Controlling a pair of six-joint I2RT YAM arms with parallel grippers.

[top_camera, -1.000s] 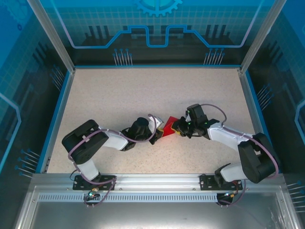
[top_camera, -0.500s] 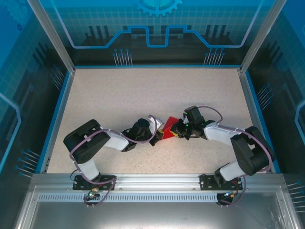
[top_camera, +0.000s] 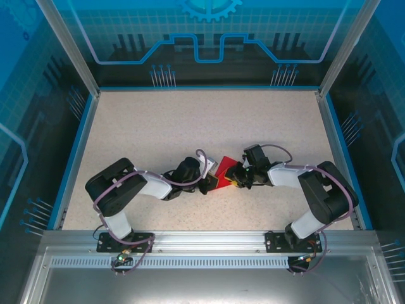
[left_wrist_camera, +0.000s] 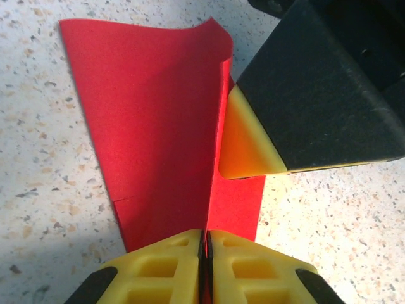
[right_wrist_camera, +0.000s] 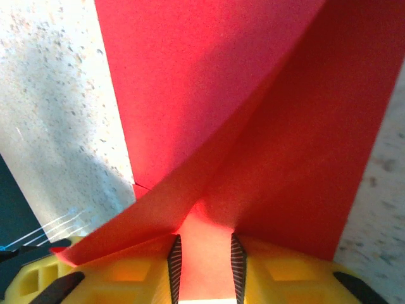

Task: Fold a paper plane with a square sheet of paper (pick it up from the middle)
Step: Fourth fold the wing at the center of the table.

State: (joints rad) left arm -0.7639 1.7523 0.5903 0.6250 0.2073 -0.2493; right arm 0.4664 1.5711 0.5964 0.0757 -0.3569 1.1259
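Note:
The sheet of paper (top_camera: 224, 170) is bright red and folded into a tapering wedge with a raised centre crease, lying mid-table between the two arms. My left gripper (top_camera: 207, 185) is shut on the crease at the wedge's narrow end (left_wrist_camera: 204, 253); the paper (left_wrist_camera: 158, 114) fans out beyond it. My right gripper (top_camera: 236, 179) meets the paper from the opposite side. One of its fingers (left_wrist_camera: 247, 145) rests against the crease. In the right wrist view its jaws (right_wrist_camera: 204, 266) stand apart with red paper (right_wrist_camera: 209, 95) between and over them, not pinched.
The speckled beige table (top_camera: 158, 126) stretches out behind and to both sides of the paper. Blue walls (top_camera: 76, 158) border it. A metal rail (top_camera: 202, 240) with both arm bases runs along the near edge.
My right gripper has come down toward the paper, and its jaws have opened. The left gripper has kept its grip and barely shifted.

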